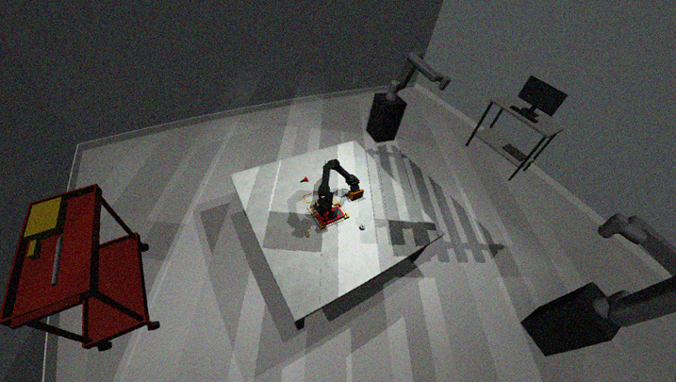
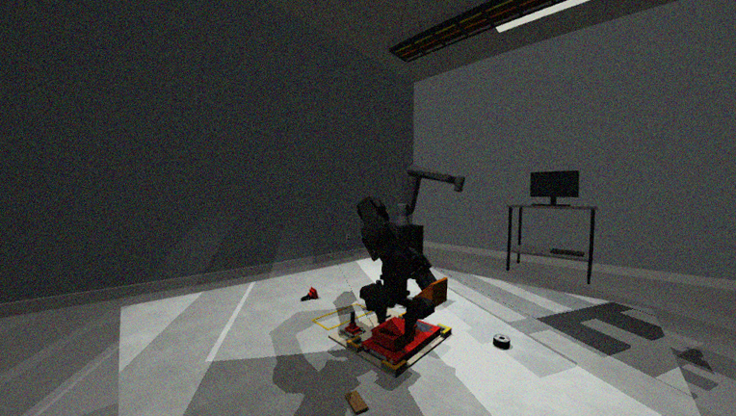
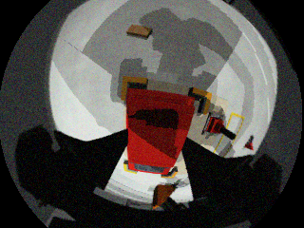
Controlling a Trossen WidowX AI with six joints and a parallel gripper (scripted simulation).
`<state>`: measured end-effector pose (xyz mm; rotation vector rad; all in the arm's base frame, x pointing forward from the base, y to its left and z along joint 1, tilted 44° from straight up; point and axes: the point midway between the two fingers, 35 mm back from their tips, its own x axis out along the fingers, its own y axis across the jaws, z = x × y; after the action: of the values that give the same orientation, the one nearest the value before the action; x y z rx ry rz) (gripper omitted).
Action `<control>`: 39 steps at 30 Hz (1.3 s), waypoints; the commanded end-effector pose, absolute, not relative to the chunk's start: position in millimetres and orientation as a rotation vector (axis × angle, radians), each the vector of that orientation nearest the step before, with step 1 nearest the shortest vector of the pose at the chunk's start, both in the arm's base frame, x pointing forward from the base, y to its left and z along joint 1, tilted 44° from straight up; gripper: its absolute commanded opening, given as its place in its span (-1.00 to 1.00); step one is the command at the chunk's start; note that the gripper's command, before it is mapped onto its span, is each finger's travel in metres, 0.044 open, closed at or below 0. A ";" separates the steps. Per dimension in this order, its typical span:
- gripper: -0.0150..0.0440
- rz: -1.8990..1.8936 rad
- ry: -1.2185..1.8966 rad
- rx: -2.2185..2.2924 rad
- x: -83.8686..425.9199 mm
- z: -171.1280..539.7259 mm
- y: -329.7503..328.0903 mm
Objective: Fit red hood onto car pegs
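Note:
The red hood is held between the fingers of my gripper, which is shut on it from both sides. The hood is over the red chassis, roof up and close to the deck in the exterior view. The chassis sits in the jig, whose yellow corner pieces show around it. The hood and fingers hide the engine block and the pegs. I cannot tell whether any peg is in a hole, or whether the hood touches the deck.
A small red stand with a black post is beside the chassis. A yellow outline lies behind it. A brown block, a black-and-white roll and a red-and-black object lie farther out. The arm's base has an orange block.

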<state>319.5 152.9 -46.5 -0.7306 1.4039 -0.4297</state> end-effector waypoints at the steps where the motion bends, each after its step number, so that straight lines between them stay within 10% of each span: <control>1: -0.49 -0.430 1.406 -0.734 319.1 -46.2 152.5; 39: -0.49 -0.431 1.405 -0.733 319.5 -47.3 152.0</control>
<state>319.3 155.2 -44.5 -0.7323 1.4017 -0.4283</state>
